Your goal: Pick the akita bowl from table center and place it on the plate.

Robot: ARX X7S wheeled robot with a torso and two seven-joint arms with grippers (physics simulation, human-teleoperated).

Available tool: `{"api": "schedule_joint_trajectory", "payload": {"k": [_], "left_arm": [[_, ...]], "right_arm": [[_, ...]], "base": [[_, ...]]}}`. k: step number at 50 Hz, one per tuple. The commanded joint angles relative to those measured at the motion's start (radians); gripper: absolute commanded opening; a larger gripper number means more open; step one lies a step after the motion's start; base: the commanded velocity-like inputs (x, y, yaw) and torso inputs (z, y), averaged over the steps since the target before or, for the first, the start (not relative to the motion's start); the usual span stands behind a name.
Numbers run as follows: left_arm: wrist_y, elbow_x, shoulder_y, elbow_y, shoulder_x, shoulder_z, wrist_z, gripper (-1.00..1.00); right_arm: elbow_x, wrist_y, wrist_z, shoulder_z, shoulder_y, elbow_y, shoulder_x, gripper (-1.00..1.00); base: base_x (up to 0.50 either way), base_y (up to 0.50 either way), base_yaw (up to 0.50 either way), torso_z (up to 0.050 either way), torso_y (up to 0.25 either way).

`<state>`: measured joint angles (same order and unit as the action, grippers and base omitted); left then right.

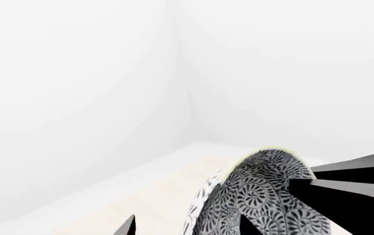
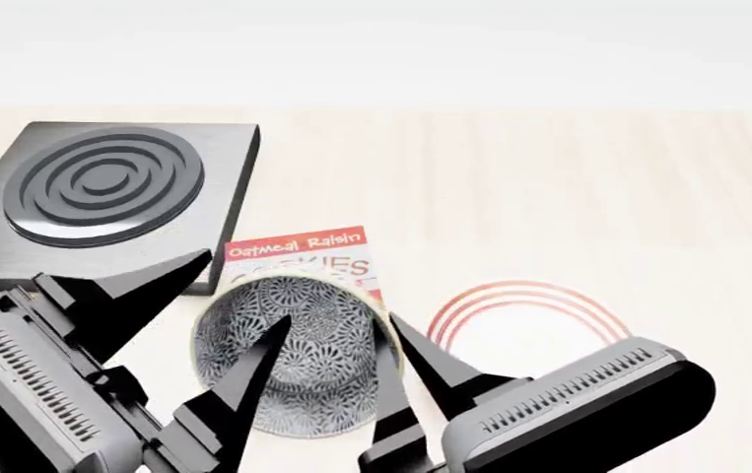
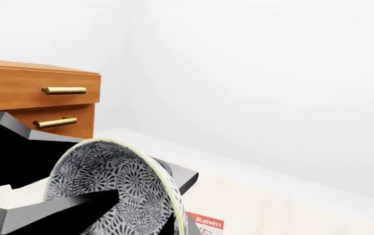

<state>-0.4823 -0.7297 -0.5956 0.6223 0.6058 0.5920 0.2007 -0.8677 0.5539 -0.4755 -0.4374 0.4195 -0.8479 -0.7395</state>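
Observation:
The akita bowl point(image 2: 300, 340), grey-and-white floral, hangs tilted above the table centre. In the head view its opening faces the camera. My right gripper point(image 2: 386, 360) is shut on its right rim, one finger inside and one outside. The right wrist view shows that rim point(image 3: 173, 196) pinched by the right gripper point(image 3: 180, 218). My left gripper point(image 2: 244, 288) stands open at the bowl's left side, its fingers spread wide and not clamping. The bowl's outside point(image 1: 265, 191) shows at the lower right of the left wrist view beside the left gripper point(image 1: 187, 223). The red-ringed plate point(image 2: 520, 291) lies right of the bowl, partly hidden by my right gripper.
A red oatmeal raisin cookies box point(image 2: 300, 251) lies flat just behind the bowl. A dark square burner point(image 2: 100, 192) sits at the back left. A wooden drawer cabinet point(image 3: 39, 95) stands beyond the table. The far table edge point(image 2: 481, 110) meets white walls.

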Motion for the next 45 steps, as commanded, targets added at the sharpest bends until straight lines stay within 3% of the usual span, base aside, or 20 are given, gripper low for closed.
{"api": "schedule_joint_trajectory", "payload": {"k": [1,28,45], "left_arm": [[-0.003,-0.021,-0.004,-0.014,-0.028,-0.032,-0.015,1.00],[0.020,-0.017,0.032,0.030,0.008,-0.045,0.000,1.00],[0.084,0.025,0.176,0.168,0.057,-0.066,0.088,1.00]], "right_arm": [[0.080,-0.008,-0.011,0.025,-0.017,-0.019,0.012,-1.00],[0.056,-0.058,-0.014,0.062,-0.050,0.051,0.021,-1.00],[-0.053,-0.072,-0.038,0.135,-0.028,0.219,0.068,-1.00]], "base": [[0.00,0.00,0.00,0.000,0.000],[0.00,0.00,0.00,0.000,0.000],[0.00,0.00,0.00,0.000,0.000]]}}
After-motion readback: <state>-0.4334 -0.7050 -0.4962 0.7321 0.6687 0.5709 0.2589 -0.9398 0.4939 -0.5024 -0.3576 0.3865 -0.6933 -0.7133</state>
